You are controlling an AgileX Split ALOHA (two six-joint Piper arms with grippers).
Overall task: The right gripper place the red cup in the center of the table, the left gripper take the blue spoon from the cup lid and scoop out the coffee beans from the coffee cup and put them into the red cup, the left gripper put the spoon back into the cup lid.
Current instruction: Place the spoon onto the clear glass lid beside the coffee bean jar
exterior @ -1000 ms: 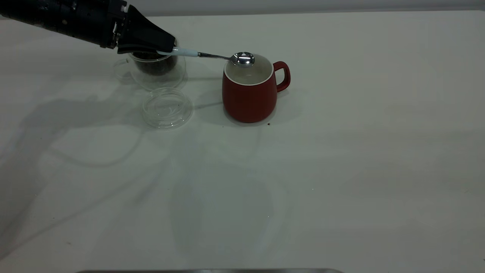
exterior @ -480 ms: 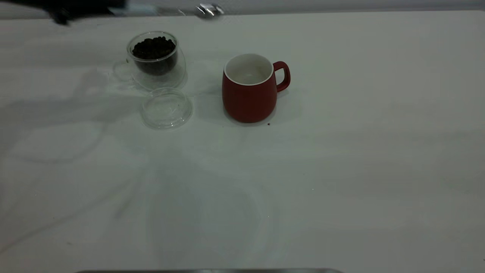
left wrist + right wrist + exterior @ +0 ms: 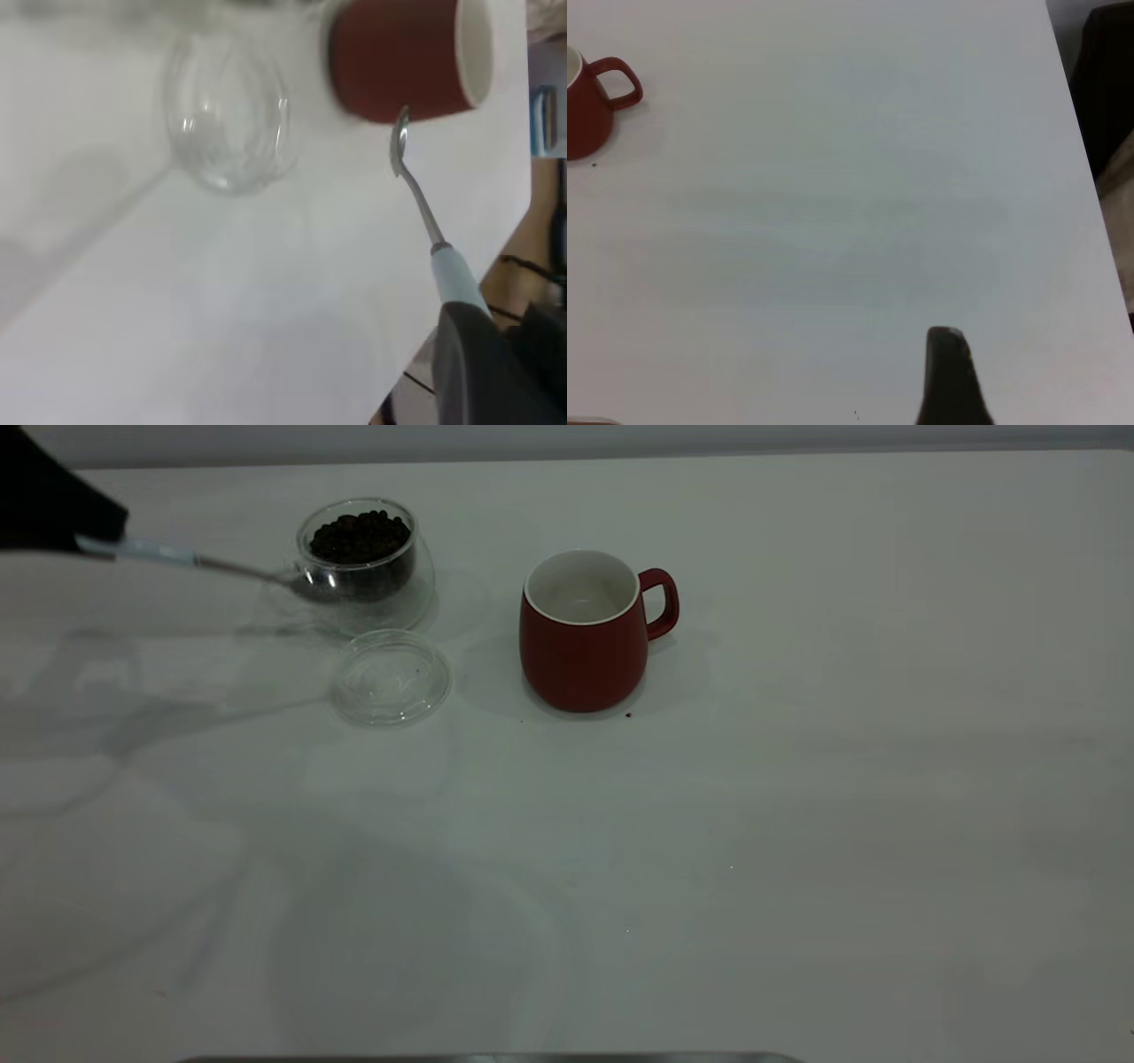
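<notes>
Clamping the blue spoon by its handle, your left gripper sits at the table's far left edge. Spoon bowl hangs in the air, clear of the coffee cup; red cup stands mid-table toward the far edge.

Dim, even light; soft shadows on the table; left wrist view blurred.

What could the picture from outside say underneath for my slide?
Left pincer holds the spoon beside the glass cup of coffee beans; lid and red cup wait nearby.

no readable text, labels, brands or numbers on any object, cups and table unmarked
</notes>
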